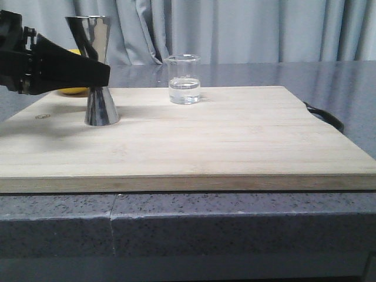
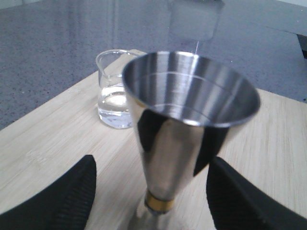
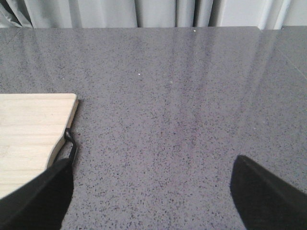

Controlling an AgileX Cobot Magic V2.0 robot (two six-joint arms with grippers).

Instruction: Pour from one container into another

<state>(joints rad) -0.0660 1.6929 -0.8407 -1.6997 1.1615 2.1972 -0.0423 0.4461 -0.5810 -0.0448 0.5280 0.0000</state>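
My left jaws (image 2: 151,191) stand open astride the jigger (image 2: 184,129), positioned to steady its waist for filling. Beyond it, the beaker (image 2: 114,91) holds clear liquid on the board (image 1: 235,141). My right jaws (image 3: 151,191), open and empty, hover over bare worktop (image 3: 182,96).

Kitchen-like — speckled counter (image 3: 182,110), cutting board (image 1: 205,141)

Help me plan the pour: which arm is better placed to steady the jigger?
Left, probably. The left gripper is open with its fingers either side of the jigger; the right gripper hangs over bare counter.
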